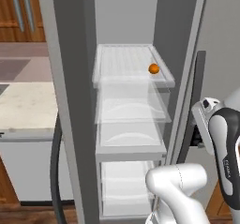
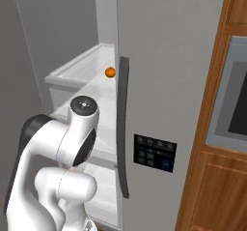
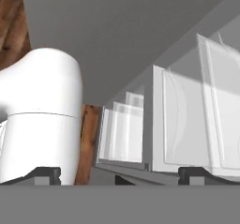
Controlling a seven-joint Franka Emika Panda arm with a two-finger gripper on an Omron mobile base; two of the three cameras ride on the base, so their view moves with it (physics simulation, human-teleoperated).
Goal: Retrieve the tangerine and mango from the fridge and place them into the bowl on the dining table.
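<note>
Nearest the camera, the gripper has its jaws spread wide and holds nothing, low beside the fridge drawers. Farther in, the tangerine sits on the upper clear shelf near its right front corner. The arm likely needs to rise and reach in level, closing gently on the round fruit.

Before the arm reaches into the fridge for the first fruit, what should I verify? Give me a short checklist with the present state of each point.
1. Fridge door open: ok, shelves and drawers are exposed.
2. Tangerine located: ok, small orange fruit on the top clear shelf, near its right front corner.
3. Mango located: cannot tell, none visible on the shelves.
4. Hand open and empty: ok, the tips stand wide apart with nothing between.
5. Hand near the tangerine: not ok, it looks along the lower drawers.
6. Path to the shelf free: cannot tell.
</note>
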